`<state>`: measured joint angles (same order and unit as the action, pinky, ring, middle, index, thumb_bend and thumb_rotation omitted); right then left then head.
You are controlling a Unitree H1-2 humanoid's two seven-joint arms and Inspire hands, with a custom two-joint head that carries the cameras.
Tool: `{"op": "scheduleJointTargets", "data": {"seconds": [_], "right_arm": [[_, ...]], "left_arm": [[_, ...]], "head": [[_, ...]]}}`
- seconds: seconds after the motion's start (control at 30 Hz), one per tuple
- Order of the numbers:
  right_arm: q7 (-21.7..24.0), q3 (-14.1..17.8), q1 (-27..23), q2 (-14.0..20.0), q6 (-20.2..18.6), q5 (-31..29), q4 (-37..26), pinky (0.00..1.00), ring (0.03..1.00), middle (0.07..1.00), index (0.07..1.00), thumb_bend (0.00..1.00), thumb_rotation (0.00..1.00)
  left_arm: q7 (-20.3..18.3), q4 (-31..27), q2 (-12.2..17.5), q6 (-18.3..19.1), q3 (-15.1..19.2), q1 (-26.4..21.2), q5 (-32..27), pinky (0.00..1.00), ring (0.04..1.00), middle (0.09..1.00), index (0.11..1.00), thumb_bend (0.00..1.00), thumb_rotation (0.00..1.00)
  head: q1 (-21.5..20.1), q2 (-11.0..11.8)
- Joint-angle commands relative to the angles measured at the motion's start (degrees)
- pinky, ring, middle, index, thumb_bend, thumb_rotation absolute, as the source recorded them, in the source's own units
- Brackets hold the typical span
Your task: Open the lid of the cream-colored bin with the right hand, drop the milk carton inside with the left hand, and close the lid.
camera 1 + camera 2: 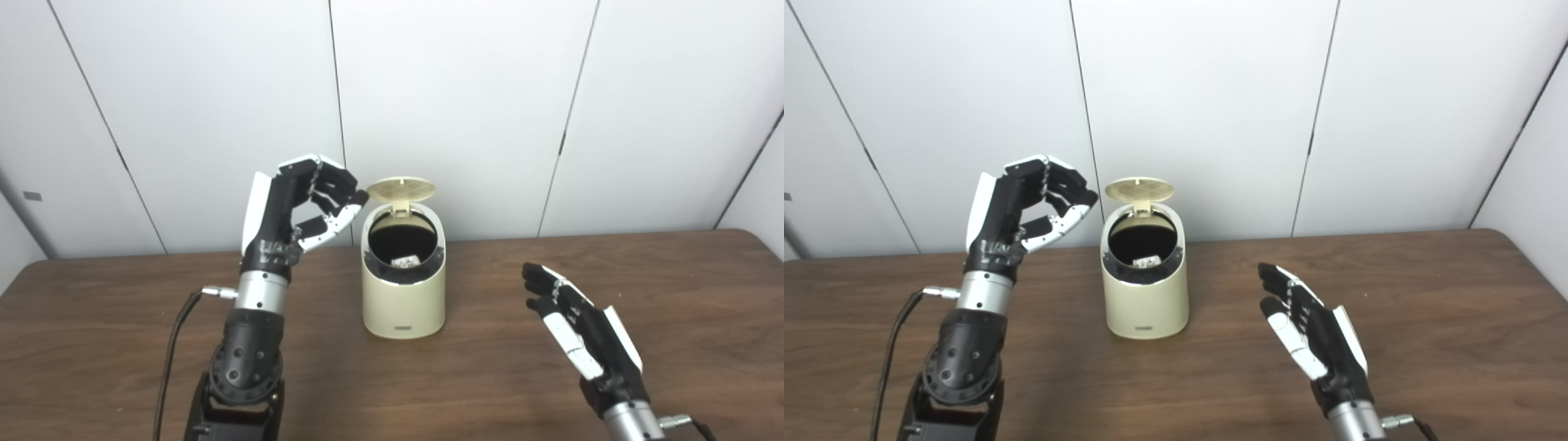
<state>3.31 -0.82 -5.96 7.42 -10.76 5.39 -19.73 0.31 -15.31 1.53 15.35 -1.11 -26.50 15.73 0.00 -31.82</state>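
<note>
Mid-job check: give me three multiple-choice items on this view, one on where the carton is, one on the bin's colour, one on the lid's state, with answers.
1. Where is the milk carton?
A. On the table left of the bin
B. Inside the bin
C. In the left hand

2. What colour is the bin?
A. Cream
B. Blue
C. Black

3. What state is the lid in?
A. Shut flat
B. Lying on the table
C. Raised open at the back

Answers:
1 B: a small white printed object shows inside the dark opening, and the left hand holds nothing.
2 A: the bin's wall is cream against the brown table.
3 C: the lid stands up behind the opening, while the right hand hangs open to the right, apart from the bin.
</note>
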Motion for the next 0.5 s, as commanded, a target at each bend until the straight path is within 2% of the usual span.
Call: {"op": "scheduleJointTargets", "data": {"seconds": [0.0, 0.03, 0.1, 0.13, 0.23, 0.27, 0.3, 0.43, 0.47], "right_arm": [[0.4, -1.4, -4.7, 1.2, 2.7, 3.4, -0.9, 0.79, 0.874, 0.888, 0.866, 0.57, 0.77], [0.4, -1.9, -5.5, 1.6, 2.8, 4.6, -0.7, 0.78, 0.871, 0.889, 0.874, 0.58, 0.78], [0.3, -3.5, -8.8, 2.5, 1.0, 9.1, -0.7, 0.76, 0.861, 0.886, 0.879, 0.58, 0.8], [0.4, -4.0, -9.7, 2.8, 0.3, 10.6, -0.8, 0.77, 0.859, 0.885, 0.879, 0.58, 0.82], [0.7, -5.3, -13.0, 3.1, -0.8, 14.2, -0.7, 0.78, 0.86, 0.885, 0.876, 0.57, 0.82], [0.9, -5.8, -14.5, 3.0, -1.4, 15.3, -0.6, 0.8, 0.869, 0.89, 0.874, 0.55, 0.82], [1.0, -6.3, -15.9, 2.9, -1.9, 16.4, -0.3, 0.82, 0.878, 0.896, 0.872, 0.54, 0.8], [1.6, -8.1, -20.2, 3.3, -1.6, 19.6, 2.1, 0.84, 0.896, 0.912, 0.879, 0.52, 0.82], [1.8, -8.5, -21.4, 3.3, -1.5, 20.4, 2.8, 0.84, 0.9, 0.916, 0.882, 0.51, 0.82]], "left_arm": [[-1.7, -4.2, 1.0, 4.2, 0.5, 0.8, -0.9, 0.44, 0.456, 0.494, 0.495, 0.5, 0.0], [-2.1, -5.1, 1.3, 5.4, 0.5, 1.5, -0.9, 0.45, 0.505, 0.491, 0.497, 0.51, 0.0], [-2.3, -6.7, 1.7, 6.3, 0.8, 4.6, -1.3, 0.46, 0.53, 0.487, 0.503, 0.52, 0.0], [-2.2, -7.1, 1.8, 6.6, 0.8, 5.4, -1.3, 0.46, 0.534, 0.545, 0.5, 0.51, 0.04], [-2.2, -7.6, 1.4, 7.1, 1.4, 8.3, -2.7, 0.47, 0.551, 0.619, 0.498, 0.51, 0.08], [-2.7, -7.9, 1.4, 7.7, 1.8, 9.6, -3.8, 0.51, 0.588, 0.656, 0.615, 0.52, 0.25], [-3.3, -7.9, 1.3, 7.7, 2.4, 10.9, -5.9, 0.55, 0.621, 0.685, 0.697, 0.52, 0.38], [-5.4, -6.9, 2.2, 5.8, 2.7, 15.4, -10.1, 0.67, 0.719, 0.768, 0.816, 0.46, 0.57], [-6.0, -6.4, 2.6, 5.3, 2.6, 16.8, -11.0, 0.73, 0.768, 0.809, 0.854, 0.47, 0.63]], "head": [[0.0, -0.1], [0.0, -0.2], [-0.1, -0.3], [-0.1, -0.3], [-0.1, -0.4], [0.0, -0.4], [0.0, -0.4], [-0.2, -0.4], [-0.2, -0.4]]}}
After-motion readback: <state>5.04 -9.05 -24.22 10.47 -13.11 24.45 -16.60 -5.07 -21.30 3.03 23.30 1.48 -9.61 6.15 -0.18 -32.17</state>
